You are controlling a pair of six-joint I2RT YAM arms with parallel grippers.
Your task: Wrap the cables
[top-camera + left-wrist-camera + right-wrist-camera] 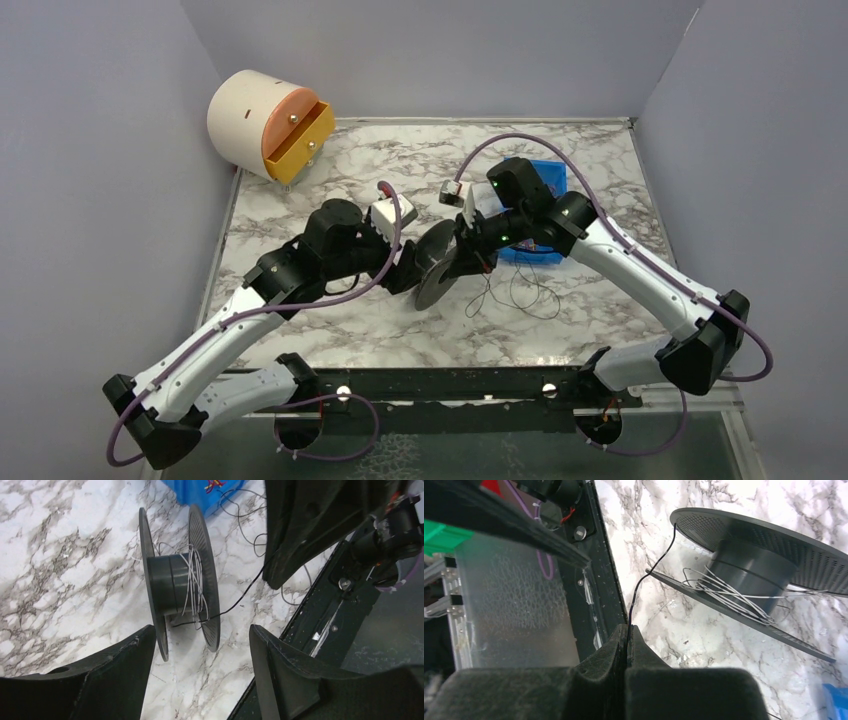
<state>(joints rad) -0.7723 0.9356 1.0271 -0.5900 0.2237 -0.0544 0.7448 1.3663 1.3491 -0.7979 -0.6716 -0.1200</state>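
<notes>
1. Step in hand, as I judge it: winding. The spool (177, 590) stands on its rims on the marble bench (330, 320), with a few pale windings (195, 580) round the hub.
2. Right hand (628, 630): fingers pinched together on the black strand (649, 575), which runs from the pinch up to the spool's rim.
3. Left hand (200, 642): fingers wide, flanking the spool's near side, apparently touching nothing.
4. The rest of the cables (520, 290) lie in loose loops on the bench, near side of the blue tray (555, 175).
5. Next move likely calls for the left hand to steady or turn the spool. The right hand would carry the strand round the hub, between the discs, with light tension.
</notes>
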